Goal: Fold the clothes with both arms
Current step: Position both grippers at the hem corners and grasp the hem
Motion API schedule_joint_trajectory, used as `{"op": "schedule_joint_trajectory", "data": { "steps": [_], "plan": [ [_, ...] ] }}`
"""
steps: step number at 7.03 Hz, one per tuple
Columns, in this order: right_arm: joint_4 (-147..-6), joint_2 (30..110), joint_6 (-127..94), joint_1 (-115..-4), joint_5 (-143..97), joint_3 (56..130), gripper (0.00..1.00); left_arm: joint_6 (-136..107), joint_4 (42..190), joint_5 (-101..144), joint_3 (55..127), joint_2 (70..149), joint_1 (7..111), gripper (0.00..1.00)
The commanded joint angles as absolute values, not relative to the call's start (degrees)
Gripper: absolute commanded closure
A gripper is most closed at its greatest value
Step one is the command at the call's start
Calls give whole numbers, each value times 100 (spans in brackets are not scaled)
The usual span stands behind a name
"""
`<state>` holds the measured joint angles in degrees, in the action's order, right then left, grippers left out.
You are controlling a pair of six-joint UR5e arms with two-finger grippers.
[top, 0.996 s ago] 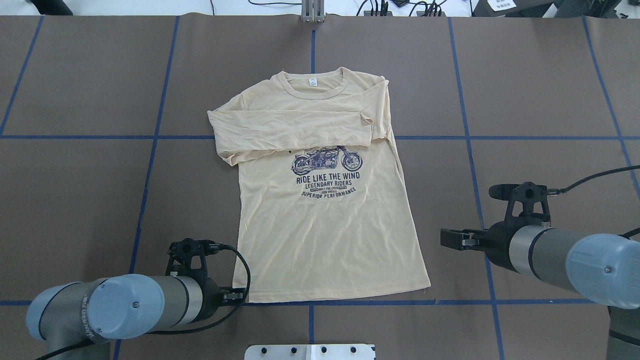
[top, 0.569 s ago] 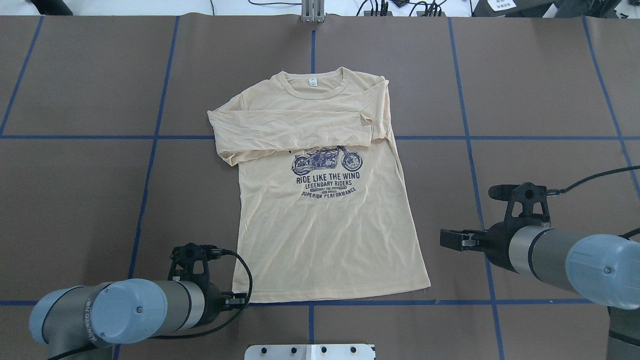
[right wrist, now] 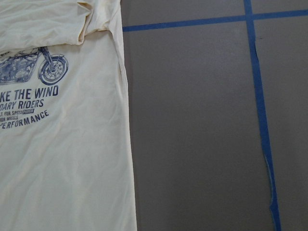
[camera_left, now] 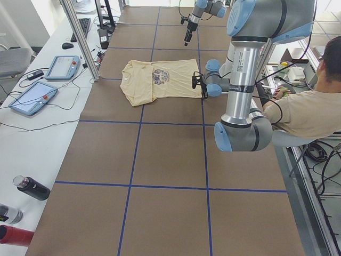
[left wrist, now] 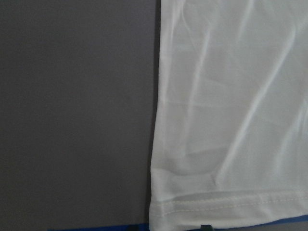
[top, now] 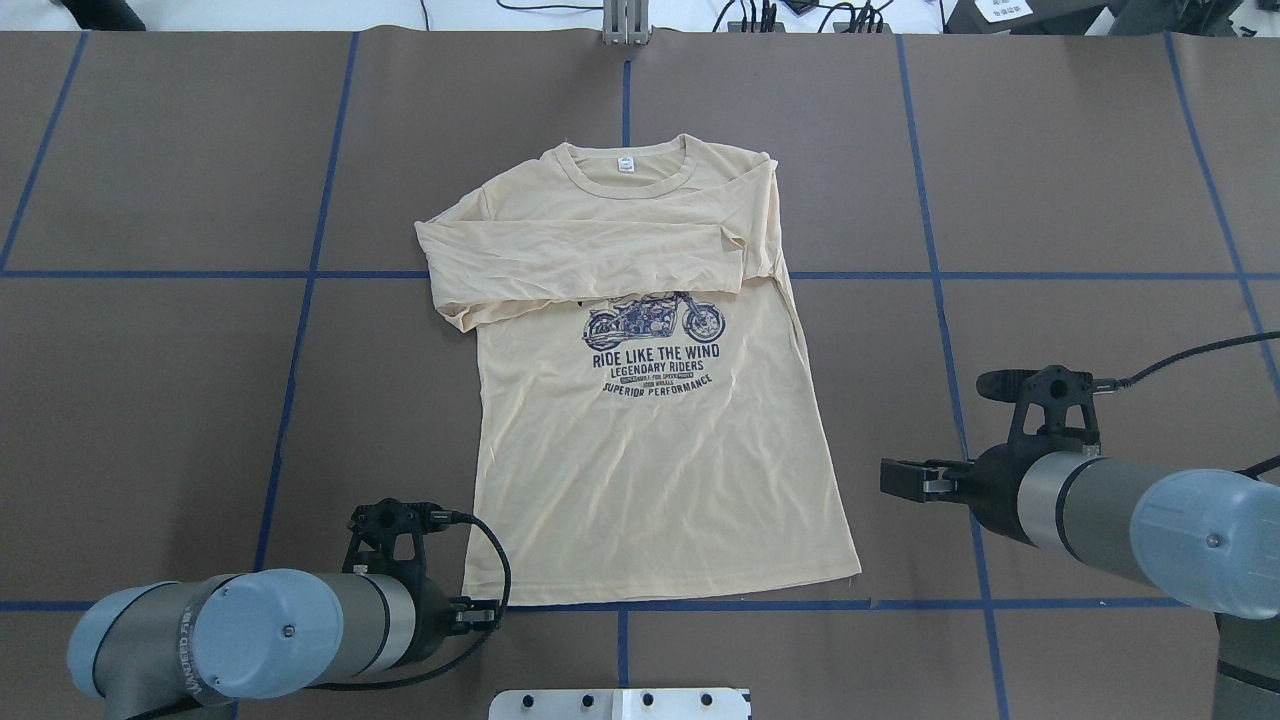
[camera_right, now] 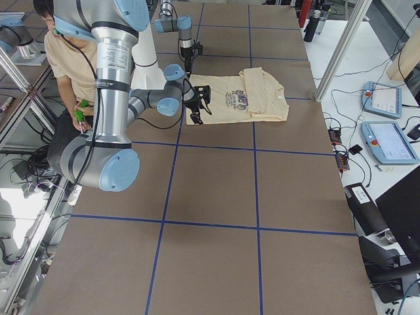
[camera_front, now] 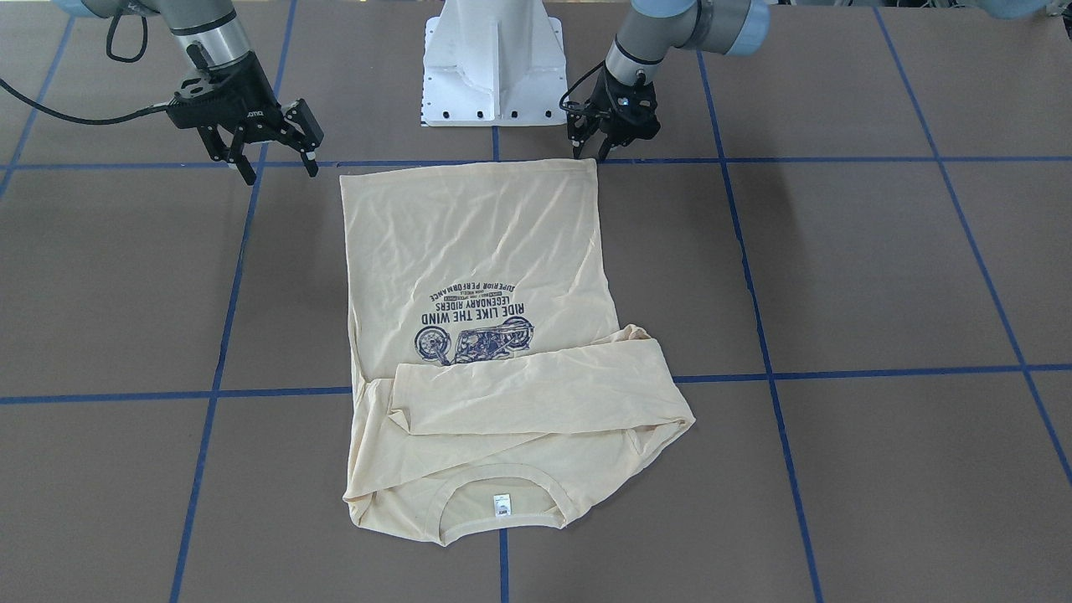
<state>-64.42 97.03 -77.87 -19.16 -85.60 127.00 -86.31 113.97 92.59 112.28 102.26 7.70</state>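
T-shirt [top: 650,480] — flat on desk [top: 150,400], print up, sleeves folded across chest, hem toward robot. Left gripper [camera_front: 590,153]: arm low, pointing down at hem's left corner, slightly parted, holding nothing. Right gripper [camera_front: 280,172] — beside right hem corner, clear of cloth, spread wide.

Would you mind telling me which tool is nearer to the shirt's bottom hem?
Left. The left tool sits at one corner of the hem; the right tool hangs beyond the opposite side, apart.
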Motion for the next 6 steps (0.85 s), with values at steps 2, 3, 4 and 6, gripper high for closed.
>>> {"op": "schedule_joint_trajectory", "data": {
  "steps": [2,3,4,6],
  "plan": [
    [-6442,9694,-7787,-1907,-8561,12700,0,-8596,11391,9272,11215,10230,765,51],
    [-6442,9694,-7787,-1907,-8561,12700,0,-8587,11382,9264,11215,10230,773,52],
    [-6442,9694,-7787,-1907,-8543,12700,0,-8578,11373,9264,11224,10230,800,52],
    [-6442,9694,-7787,-1898,-8534,12700,0,-8552,11347,9264,11259,10230,905,53]
  ]
}}
